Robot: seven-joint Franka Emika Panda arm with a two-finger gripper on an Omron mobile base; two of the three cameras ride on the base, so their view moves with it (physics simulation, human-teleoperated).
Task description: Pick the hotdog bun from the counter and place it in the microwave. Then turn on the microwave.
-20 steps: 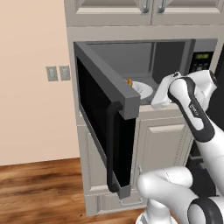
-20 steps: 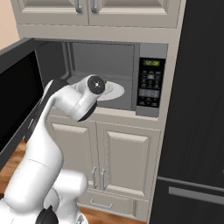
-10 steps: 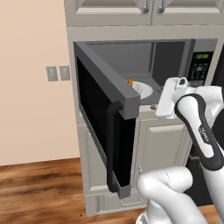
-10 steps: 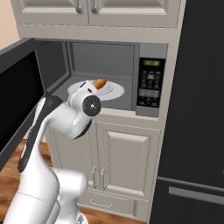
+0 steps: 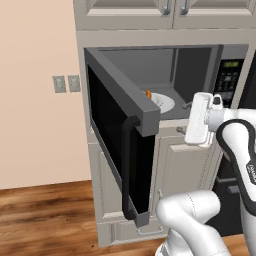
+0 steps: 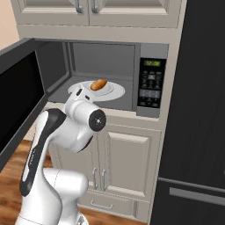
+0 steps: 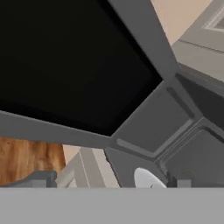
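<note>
- Inside the microwave (image 6: 132, 57), on the round white plate (image 6: 115, 92), lies the hotdog bun (image 6: 99, 84), tan-orange and resting free with nothing touching it.
- From the left base view just a sliver of the bun (image 5: 148, 93) peeks past the top corner of the door (image 5: 112, 140).
- That door stands swung wide to the left, its black glass facing outward and its black bar handle (image 5: 126, 170) running down the near edge.
- At the right of the oven sits the dark keypad (image 6: 151, 85) with a green display (image 6: 153, 63) lit above the buttons.
- Outside the cavity, just in front of the opening and below the plate's level, hangs the gripper (image 5: 186, 119); I can make out its white hand (image 5: 200, 120) turned toward the door.
- Its jaws stand spread wide, with nothing between them.
- Looking along the hand, I see the inner face of the door (image 7: 65, 61), the grey frame of the oven, and an edge of the white plate (image 7: 146, 178) low down.
- A tall black fridge (image 6: 197, 110) stands just right of the oven.
- Pale cabinet doors (image 6: 121, 162) sit below it, and wood flooring (image 5: 45, 215) runs under the open door.
- Two switch plates (image 5: 66, 83) sit on the beige wall to the left.
</note>
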